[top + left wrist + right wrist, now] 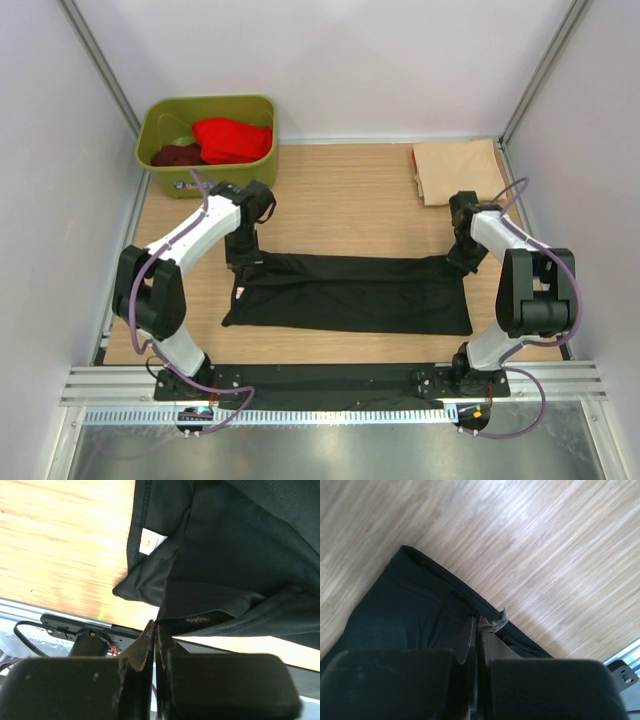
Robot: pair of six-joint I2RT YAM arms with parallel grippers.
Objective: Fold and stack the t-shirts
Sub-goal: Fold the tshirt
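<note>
The black t-shirt lies as a long folded band across the middle of the table. My left gripper is shut on its far left edge. In the left wrist view the gripper pinches the cloth, and the white neck label shows. My right gripper is shut on the far right edge. In the right wrist view the gripper grips the shirt's hem. The beige t-shirt lies folded at the back right. The red t-shirt and the maroon t-shirt lie in the tub.
The olive-green plastic tub stands at the back left corner. White walls close in the table on three sides. A black mounting plate and a metal rail run along the near edge.
</note>
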